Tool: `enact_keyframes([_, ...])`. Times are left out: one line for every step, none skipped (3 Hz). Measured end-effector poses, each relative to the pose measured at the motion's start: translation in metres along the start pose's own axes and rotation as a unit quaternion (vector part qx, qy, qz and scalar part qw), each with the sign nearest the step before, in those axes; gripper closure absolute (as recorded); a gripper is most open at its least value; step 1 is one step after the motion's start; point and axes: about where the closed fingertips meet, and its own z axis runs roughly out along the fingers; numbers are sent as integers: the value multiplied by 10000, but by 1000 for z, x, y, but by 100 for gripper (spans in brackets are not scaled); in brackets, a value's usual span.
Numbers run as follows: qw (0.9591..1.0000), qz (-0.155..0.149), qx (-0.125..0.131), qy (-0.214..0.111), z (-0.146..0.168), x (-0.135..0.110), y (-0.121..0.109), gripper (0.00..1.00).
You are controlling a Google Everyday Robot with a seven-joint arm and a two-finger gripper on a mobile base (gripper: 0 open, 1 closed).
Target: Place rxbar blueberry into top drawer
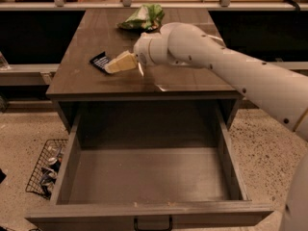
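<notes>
The rxbar blueberry (99, 60) is a small dark navy bar lying flat on the left part of the wooden counter top (96, 83). My gripper (109, 68), with pale yellow fingers, reaches in from the right and its tips sit right at the bar's right edge, covering part of it. The top drawer (149, 177) is pulled wide open below the counter; its inside is bare. A small black handle (151, 224) shows on its front panel.
A green-and-white chip bag (143, 17) lies at the back of the counter. A black wire basket (45, 167) with items stands on the speckled floor at the left of the drawer. My white arm (240, 71) crosses the counter's right side.
</notes>
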Motion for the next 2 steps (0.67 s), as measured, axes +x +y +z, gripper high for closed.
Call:
enact_keyframes([9995,285,-76,-103,21,15,9,0])
enact_keyframes([9980,522,-267,-254,40,21,21,0])
